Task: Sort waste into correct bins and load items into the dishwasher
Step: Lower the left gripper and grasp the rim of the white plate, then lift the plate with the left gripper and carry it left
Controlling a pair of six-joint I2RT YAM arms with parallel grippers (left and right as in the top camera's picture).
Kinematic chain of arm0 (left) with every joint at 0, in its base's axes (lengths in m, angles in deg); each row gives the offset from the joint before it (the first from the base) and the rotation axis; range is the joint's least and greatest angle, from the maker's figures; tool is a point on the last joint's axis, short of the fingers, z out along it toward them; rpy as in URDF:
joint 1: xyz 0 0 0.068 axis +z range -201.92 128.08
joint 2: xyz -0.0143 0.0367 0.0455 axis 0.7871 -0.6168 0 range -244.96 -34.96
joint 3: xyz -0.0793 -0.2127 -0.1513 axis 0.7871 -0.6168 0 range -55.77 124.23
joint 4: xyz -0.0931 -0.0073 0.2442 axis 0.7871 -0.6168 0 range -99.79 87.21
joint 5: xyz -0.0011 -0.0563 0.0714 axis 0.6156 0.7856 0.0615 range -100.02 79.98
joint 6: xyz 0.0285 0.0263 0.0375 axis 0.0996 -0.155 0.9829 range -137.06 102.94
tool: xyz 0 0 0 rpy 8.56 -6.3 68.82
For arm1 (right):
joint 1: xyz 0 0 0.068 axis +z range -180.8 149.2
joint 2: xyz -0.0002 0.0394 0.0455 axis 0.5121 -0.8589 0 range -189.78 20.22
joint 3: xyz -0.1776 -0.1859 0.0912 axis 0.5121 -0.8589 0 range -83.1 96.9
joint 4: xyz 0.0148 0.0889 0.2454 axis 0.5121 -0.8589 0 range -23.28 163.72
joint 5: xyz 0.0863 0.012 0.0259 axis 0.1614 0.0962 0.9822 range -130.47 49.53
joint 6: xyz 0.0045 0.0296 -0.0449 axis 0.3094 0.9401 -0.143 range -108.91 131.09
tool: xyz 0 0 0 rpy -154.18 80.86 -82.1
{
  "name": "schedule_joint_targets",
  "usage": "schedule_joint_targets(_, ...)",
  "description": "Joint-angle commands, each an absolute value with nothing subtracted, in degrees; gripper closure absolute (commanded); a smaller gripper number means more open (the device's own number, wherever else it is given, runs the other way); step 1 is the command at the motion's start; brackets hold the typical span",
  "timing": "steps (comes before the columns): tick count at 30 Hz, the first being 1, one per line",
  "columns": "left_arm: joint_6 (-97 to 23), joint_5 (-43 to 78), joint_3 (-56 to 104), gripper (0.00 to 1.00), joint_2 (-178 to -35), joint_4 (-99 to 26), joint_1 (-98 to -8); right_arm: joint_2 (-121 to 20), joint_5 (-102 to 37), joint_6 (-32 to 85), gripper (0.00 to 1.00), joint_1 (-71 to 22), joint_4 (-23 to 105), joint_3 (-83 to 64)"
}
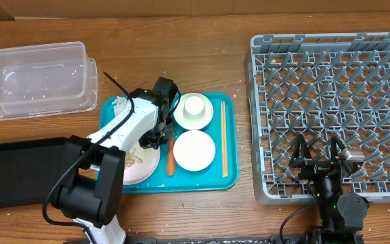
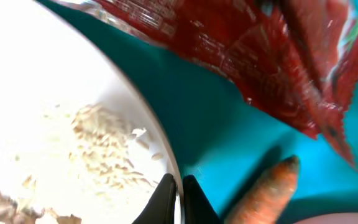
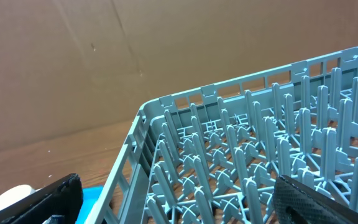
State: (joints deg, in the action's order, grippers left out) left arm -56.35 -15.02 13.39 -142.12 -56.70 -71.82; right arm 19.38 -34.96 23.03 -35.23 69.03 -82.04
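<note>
My left gripper [image 2: 178, 196] is shut on the rim of the large plate [image 2: 36, 93], which holds rice scraps [image 2: 98, 149]. A red wrapper [image 2: 260, 50] lies just beyond it, and a carrot [image 2: 266, 193] lies beside it on the teal tray. In the overhead view the left gripper [image 1: 160, 135] is at the plate's [image 1: 141, 166] right edge, next to the carrot [image 1: 170, 157]; the arm hides the wrapper. A white cup sits in a bowl [image 1: 193, 108]. A second bowl [image 1: 193, 150] is nearer. My right gripper [image 1: 315, 152] is open over the dish rack's [image 1: 330, 88] front edge.
The teal tray [image 1: 230, 177] holds the dishes and a pair of chopsticks [image 1: 223, 139]. The clear tub [image 1: 39, 78] stands at the far left. The black tray [image 1: 12, 173] lies at the near left. The rack's [image 3: 241, 155] pegs take up the lower right of the right wrist view.
</note>
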Motion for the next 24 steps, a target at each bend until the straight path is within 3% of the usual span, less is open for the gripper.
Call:
schedule_joint_targets(1, -55.6, -16.7, 17.1, 0.96, -143.2, -57.7, -71.7, 20.1, -35.5, 22.6, 0.00, -35.4, 69.3, -82.6)
schedule_joint_targets(9, -55.6, -17.2, 19.6, 0.96, -143.2, -60.3, -71.7, 20.1, -35.5, 22.6, 0.00, -35.4, 69.3, -82.6)
schedule_joint_targets(24, -54.7, -22.7, 33.0, 0.96, -143.2, -76.7, -71.7, 20.1, -35.5, 22.6, 0.00, -35.4, 69.3, -82.6)
